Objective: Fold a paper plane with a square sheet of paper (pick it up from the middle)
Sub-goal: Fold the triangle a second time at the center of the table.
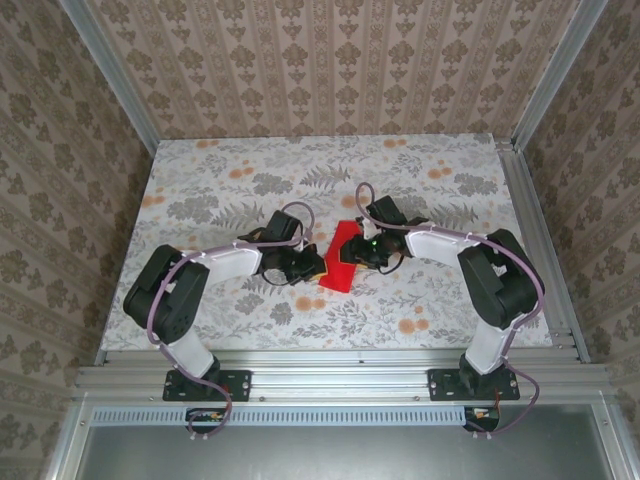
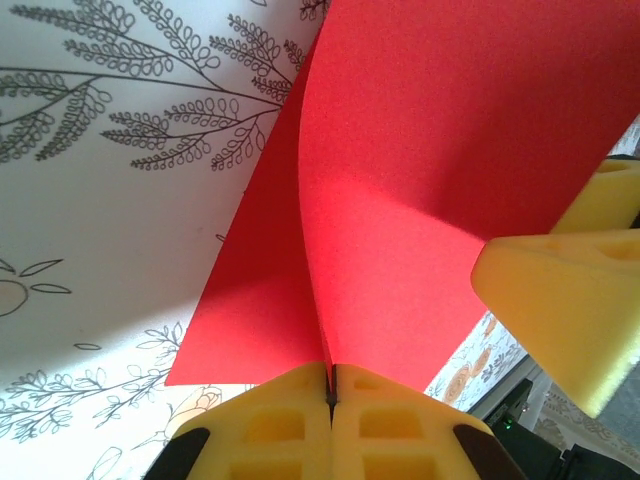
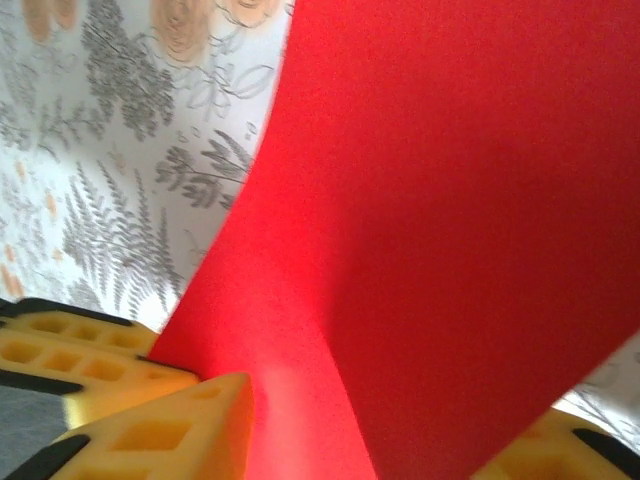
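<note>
1. Worktop: a flat white worktop [image 1: 230,170] printed with grey leaves and orange flowers. Brown patterned wallpaper walls [image 1: 330,60] close it in at the far, left and right edges.
2. Paper: a thin, matte, bright red sheet of paper [image 1: 342,262] sits near the middle of the worktop. It is somewhat nearer the near edge than the far edge and well apart from the left and right edges. In the top view it reads as a narrow strip set on a diagonal.
3. Left gripper: the left gripper [image 2: 330,385] has its yellow, cell-moulded jaws pressed together and clamped on the sheet of paper where two layers meet at a crease. From the pinch the paper rises and fans out, and one flap curves away to the left over the worktop.
4. Right gripper: the right gripper [image 3: 370,435] has its yellow fingers [image 3: 170,430] standing apart, with the red paper passing between them. The close view is blurred, so contact between pad and paper cannot be judged.
5. Relation: in the top view the two grippers face each other across the sheet. In the left wrist view a right finger overlaps the paper's right-hand margin.
6. Arms: two white-and-black arms [image 1: 215,268] rise from an aluminium rail [image 1: 330,378] at the near edge.
</note>
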Motion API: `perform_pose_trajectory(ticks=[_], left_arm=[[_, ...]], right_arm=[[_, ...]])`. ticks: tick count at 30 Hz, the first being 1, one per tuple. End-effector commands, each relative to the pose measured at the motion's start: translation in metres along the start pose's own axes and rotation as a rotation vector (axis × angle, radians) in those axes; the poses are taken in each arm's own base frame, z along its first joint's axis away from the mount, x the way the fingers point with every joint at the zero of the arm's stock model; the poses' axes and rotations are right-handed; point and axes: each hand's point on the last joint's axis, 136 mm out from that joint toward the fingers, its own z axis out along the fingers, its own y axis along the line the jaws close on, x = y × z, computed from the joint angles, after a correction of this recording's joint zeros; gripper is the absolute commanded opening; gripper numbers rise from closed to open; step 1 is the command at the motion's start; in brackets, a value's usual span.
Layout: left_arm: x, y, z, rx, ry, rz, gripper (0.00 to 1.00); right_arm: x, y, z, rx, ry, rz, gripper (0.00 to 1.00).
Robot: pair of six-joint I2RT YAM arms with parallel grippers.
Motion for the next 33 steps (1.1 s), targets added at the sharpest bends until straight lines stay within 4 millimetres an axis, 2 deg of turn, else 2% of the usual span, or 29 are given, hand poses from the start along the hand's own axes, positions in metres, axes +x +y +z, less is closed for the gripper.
perform_pose_trajectory(ticks=[1, 6, 13, 22, 29, 33], left_arm=[[-0.005, -0.009, 0.001, 0.007, -0.022, 0.004, 0.05], [0.001, -0.013, 0.006, 0.009, -0.010, 0.011, 0.05], [0.008, -0.018, 0.012, 0.008, -0.003, 0.020, 0.05], [0.017, -0.027, 0.029, 0.015, 0.023, 0.035, 0.05], [0.019, -0.032, 0.036, 0.019, 0.036, 0.039, 0.05], [0.020, -0.036, 0.040, 0.025, 0.042, 0.038, 0.05]], right_arm=[[0.005, -0.022, -0.015, 0.084, 0.009, 0.024, 0.47], [0.000, -0.026, -0.028, 0.049, -0.016, 0.045, 0.48], [0.002, -0.047, -0.041, 0.093, -0.034, 0.079, 0.48], [-0.001, -0.045, -0.024, 0.043, -0.031, 0.099, 0.44], [0.004, -0.058, -0.011, 0.096, 0.014, 0.098, 0.38], [0.005, -0.057, -0.005, 0.104, 0.031, 0.081, 0.35]])
